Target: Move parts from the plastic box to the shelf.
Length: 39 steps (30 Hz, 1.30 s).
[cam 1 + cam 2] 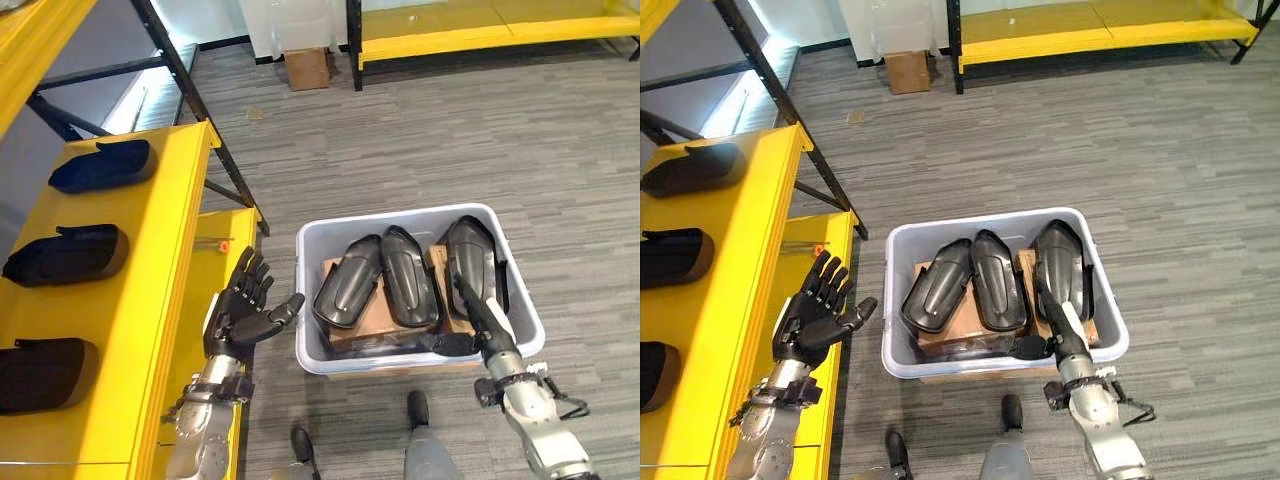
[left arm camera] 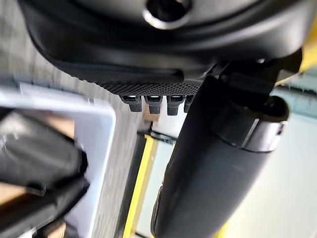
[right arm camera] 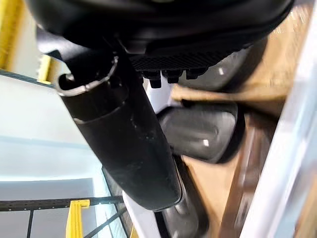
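Note:
A pale grey plastic box [image 1: 400, 214] stands on the carpet and holds three black moulded parts [image 1: 347, 282] lying side by side on cardboard. My right hand [image 1: 482, 308] reaches over the box's near rim, its fingers straight along the rightmost part [image 1: 470, 250] and its thumb out to the side; it is open. The right wrist view shows that thumb [image 3: 124, 144] above the parts [image 3: 203, 131]. My left hand [image 1: 243, 304] hovers open with spread fingers between the box and the yellow shelf [image 1: 175, 260], holding nothing. Three more black parts [image 1: 70, 255] lie on the shelf top.
A black diagonal brace [image 1: 205, 125] of the shelf frame runs down to the corner of the lower yellow shelf board, left of the box. A small orange item [image 1: 223, 245] lies on the lower yellow shelf board. A cardboard box [image 1: 307, 68] and a low yellow rack [image 1: 480, 30] stand at the back.

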Available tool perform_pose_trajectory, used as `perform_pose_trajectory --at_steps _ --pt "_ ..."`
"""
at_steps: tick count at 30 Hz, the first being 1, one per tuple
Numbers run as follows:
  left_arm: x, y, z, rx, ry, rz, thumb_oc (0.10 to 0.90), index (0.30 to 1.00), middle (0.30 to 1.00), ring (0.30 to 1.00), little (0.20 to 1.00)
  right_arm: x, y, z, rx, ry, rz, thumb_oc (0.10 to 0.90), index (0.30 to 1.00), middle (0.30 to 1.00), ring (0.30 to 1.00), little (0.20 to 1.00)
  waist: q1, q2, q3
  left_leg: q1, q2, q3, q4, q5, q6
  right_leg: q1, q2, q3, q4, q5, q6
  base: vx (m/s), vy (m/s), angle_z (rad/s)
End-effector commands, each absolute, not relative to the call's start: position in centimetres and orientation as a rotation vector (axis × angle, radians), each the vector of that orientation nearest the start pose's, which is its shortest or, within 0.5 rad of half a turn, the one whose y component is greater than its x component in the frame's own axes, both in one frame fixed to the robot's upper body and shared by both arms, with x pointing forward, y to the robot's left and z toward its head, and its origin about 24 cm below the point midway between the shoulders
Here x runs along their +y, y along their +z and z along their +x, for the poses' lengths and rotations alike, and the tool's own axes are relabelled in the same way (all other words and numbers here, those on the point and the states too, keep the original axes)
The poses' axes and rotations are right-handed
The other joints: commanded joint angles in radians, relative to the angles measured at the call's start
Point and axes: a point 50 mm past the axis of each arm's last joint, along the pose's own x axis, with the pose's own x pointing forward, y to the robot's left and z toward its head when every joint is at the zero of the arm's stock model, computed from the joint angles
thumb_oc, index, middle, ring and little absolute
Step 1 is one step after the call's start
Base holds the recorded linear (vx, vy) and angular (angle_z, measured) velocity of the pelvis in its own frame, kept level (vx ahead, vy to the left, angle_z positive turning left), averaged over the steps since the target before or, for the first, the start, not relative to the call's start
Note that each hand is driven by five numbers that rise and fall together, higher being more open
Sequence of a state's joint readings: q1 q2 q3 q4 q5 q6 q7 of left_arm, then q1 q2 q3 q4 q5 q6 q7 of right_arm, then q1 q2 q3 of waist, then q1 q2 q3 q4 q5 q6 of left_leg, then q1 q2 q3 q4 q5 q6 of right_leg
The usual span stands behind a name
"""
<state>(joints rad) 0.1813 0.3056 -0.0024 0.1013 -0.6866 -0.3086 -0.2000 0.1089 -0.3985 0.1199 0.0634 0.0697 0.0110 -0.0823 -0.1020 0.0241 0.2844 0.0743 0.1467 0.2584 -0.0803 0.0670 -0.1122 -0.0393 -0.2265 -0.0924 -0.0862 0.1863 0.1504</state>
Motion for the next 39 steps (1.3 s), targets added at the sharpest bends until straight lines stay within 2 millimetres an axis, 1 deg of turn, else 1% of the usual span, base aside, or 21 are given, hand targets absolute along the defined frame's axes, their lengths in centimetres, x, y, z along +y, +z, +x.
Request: perform_pose_trajectory --at_steps 1,5,8,12,15,16,18,21,25,26,31,39 --pt "23.1 7.1 22.2 -0.336 -0.062 -0.307 0.900 1.000 1.000 1.000 1.000 -21.2 7.4 25.4 -0.113 -0.026 -0.364 0.900 1.000 1.000 1.000 1.000 -0.017 -0.004 -0.067 0.027 0.056 0.017 -0.007 0.009 -0.022 0.046 0.071 -0.045 -0.001 -0.065 -0.002 0.00 0.030 0.04" --pt "22.8 7.3 22.2 -0.330 -0.082 -0.291 0.900 1.000 1.000 1.000 1.000 -21.0 7.3 25.3 -0.116 -0.035 -0.368 0.900 1.000 1.000 1.000 1.000 -0.008 -0.013 -0.067 0.033 0.044 0.016 -0.007 -0.008 -0.012 0.049 0.069 -0.042 -0.001 -0.066 0.007 0.00 0.000 0.06" --pt "23.0 7.3 22.2 -0.325 -0.072 -0.295 0.900 1.000 1.000 1.000 1.000 -21.0 7.3 25.2 -0.112 -0.051 -0.390 0.900 1.000 1.000 1.000 1.000 0.002 -0.020 -0.068 0.038 0.037 0.018 -0.007 -0.019 -0.004 0.058 0.069 -0.046 -0.001 -0.072 0.010 0.01 -0.009 0.03" --pt "23.0 7.2 22.1 -0.314 -0.079 -0.295 0.900 1.000 1.000 1.000 1.000 -21.2 7.2 25.3 -0.104 -0.080 -0.395 0.900 1.000 1.000 1.000 1.000 0.013 -0.030 -0.066 0.041 0.037 0.019 -0.007 -0.023 -0.003 0.069 0.071 -0.051 -0.001 -0.079 0.009 0.03 -0.046 0.04" --pt "22.9 7.5 22.3 -0.319 -0.110 -0.317 0.900 1.000 1.000 1.000 1.000 -21.3 7.3 25.6 -0.087 -0.057 -0.368 0.900 1.000 1.000 1.000 1.000 0.024 -0.035 -0.057 0.032 0.042 0.019 -0.007 -0.020 -0.004 0.065 0.072 -0.056 -0.001 -0.081 0.009 -0.01 -0.071 -0.03" --pt "22.8 7.6 22.3 -0.321 -0.116 -0.319 0.900 1.000 1.000 1.000 1.000 -21.3 7.3 25.6 -0.089 -0.059 -0.369 0.900 1.000 1.000 1.000 1.000 0.025 -0.035 -0.055 0.031 0.043 0.019 -0.007 -0.019 -0.004 0.063 0.073 -0.056 -0.001 -0.080 0.009 -0.04 -0.081 -0.01" --pt "22.1 8.0 22.5 -0.324 -0.181 -0.316 0.900 1.000 1.000 1.000 1.000 -21.7 7.9 26.0 -0.112 -0.099 -0.399 0.900 1.000 1.000 1.000 1.000 0.033 -0.035 -0.041 0.020 0.051 0.020 -0.007 -0.013 -0.007 0.054 0.075 -0.057 -0.001 -0.078 0.008 -0.04 -0.076 0.03" --pt "21.5 8.1 22.6 -0.312 -0.206 -0.322 0.900 1.000 1.000 1.000 1.000 -22.1 8.2 26.2 -0.108 -0.118 -0.422 0.900 1.000 1.000 1.000 1.000 0.033 -0.034 -0.033 0.013 0.053 0.021 -0.007 -0.010 -0.008 0.047 0.076 -0.055 -0.001 -0.076 0.008 -0.02 -0.039 0.01" --pt "20.8 8.5 23.4 -0.310 -0.261 -0.311 0.900 1.000 1.000 1.000 1.000 -22.6 7.8 27.0 -0.026 -0.116 -0.443 0.900 1.000 1.000 1.000 1.000 0.028 -0.032 -0.012 -0.010 0.058 0.024 -0.007 -0.003 -0.011 0.020 0.076 -0.049 -0.001 -0.071 0.007 -0.08 -0.039 -0.03" --pt "20.2 8.8 23.7 -0.312 -0.306 -0.305 0.900 1.000 1.000 1.000 1.000 -23.2 7.1 27.3 0.022 -0.129 -0.445 0.900 1.000 1.000 1.000 1.000 0.026 -0.028 0.003 -0.018 0.060 0.028 -0.007 0.002 -0.012 0.011 0.075 -0.048 -0.001 -0.067 0.007 -0.07 -0.034 -0.04" --pt "19.7 8.9 24.1 -0.300 -0.311 -0.299 0.900 1.000 1.000 1.000 1.000 -24.0 6.3 27.5 0.061 -0.166 -0.500 0.900 1.000 1.000 1.000 1.000 0.020 -0.025 0.022 -0.021 0.060 0.033 -0.007 0.006 -0.011 0.005 0.074 -0.044 -0.001 -0.062 0.006 -0.01 -0.022 -0.01" --pt "19.9 9.5 24.4 -0.306 -0.308 -0.281 0.900 1.000 1.000 1.000 1.000 -25.7 6.9 28.0 0.070 -0.250 -0.579 0.900 1.000 1.000 1.000 1.000 0.018 -0.015 0.059 -0.040 0.056 0.031 -0.007 0.013 -0.010 -0.010 0.074 -0.040 0.003 -0.061 0.002 0.00 0.000 0.00"
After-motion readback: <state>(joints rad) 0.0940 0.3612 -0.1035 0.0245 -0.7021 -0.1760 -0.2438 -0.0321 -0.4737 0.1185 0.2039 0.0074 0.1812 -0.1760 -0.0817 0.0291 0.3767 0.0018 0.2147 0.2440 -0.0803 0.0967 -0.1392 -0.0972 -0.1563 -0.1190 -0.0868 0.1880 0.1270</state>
